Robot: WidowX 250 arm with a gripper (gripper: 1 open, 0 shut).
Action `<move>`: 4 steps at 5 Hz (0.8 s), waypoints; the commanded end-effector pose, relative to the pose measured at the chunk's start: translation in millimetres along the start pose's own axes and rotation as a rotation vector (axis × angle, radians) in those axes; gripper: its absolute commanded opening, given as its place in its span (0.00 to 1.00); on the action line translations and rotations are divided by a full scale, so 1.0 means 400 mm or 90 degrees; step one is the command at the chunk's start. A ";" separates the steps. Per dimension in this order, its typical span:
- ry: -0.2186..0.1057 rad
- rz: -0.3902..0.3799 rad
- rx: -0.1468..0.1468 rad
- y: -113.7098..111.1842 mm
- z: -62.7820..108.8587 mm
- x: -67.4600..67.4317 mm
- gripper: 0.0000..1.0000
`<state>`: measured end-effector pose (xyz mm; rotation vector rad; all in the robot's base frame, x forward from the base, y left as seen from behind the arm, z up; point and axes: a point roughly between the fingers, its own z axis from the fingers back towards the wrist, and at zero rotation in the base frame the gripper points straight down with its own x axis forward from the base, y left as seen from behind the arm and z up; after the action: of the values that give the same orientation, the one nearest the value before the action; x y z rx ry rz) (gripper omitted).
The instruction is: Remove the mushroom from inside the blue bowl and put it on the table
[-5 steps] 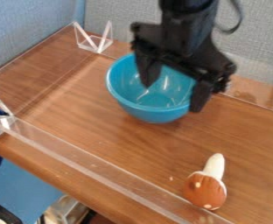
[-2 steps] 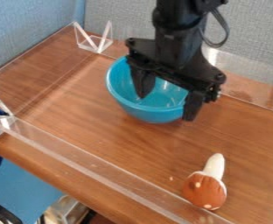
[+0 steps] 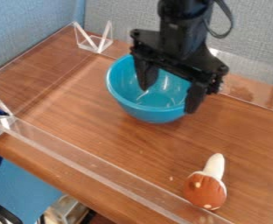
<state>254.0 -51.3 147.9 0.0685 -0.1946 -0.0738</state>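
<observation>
Brown wood-grain table (image 3: 92,96), edged with low clear acrylic walls (image 3: 80,153), sits against a blue backdrop. Above it the black gripper (image 3: 171,80) points steeply down with its jaws spread wide and nothing between them, poised over the blue bowl (image 3: 133,98) directly beneath. Well apart from the gripper, toward the near right corner, the mushroom (image 3: 206,185) lies on its side on the wood.
</observation>
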 end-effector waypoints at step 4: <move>-0.040 0.068 0.021 -0.011 0.079 0.020 1.00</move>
<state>249.6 -55.7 167.3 0.1013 -0.2149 0.0329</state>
